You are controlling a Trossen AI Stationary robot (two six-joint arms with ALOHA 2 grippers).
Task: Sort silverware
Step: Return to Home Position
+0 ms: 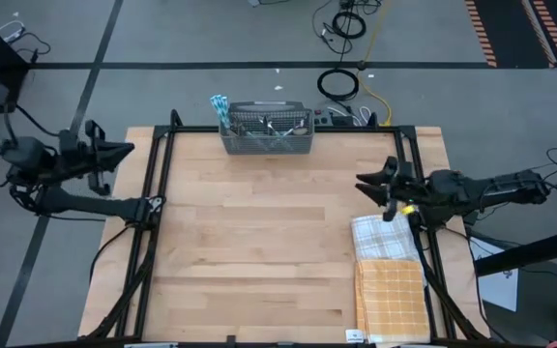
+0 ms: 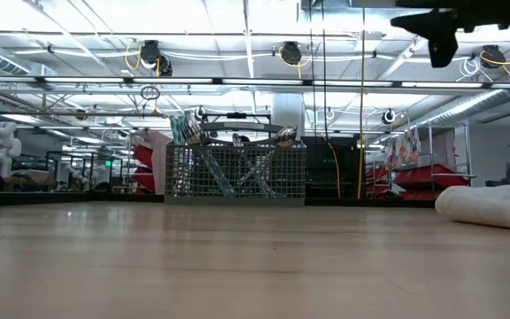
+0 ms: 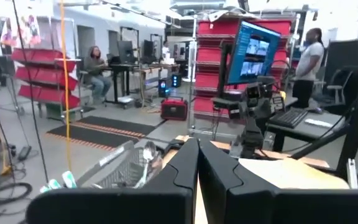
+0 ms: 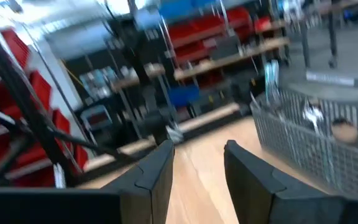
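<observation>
The silverware (image 1: 271, 124) stands upright in a grey mesh basket (image 1: 266, 141) at the table's far edge. Light blue handles (image 1: 220, 108) stick up at the basket's left end, and spoon bowls (image 2: 285, 136) show above its rim. My left gripper (image 1: 127, 150) is shut and hangs level just beyond the table's left edge, pointing toward the table. My right gripper (image 1: 363, 184) is open and hangs level above the table's right part, pointing left. Neither gripper holds anything. The right wrist view shows the basket (image 4: 319, 140) ahead of the open fingers.
A white checked towel (image 1: 385, 237) and an orange checked towel (image 1: 392, 298) lie along the table's right edge near the front. Bare wood fills the middle of the table (image 1: 259, 242). Black frame rails (image 1: 153, 174) run along both sides. People sit and stand in the room beyond.
</observation>
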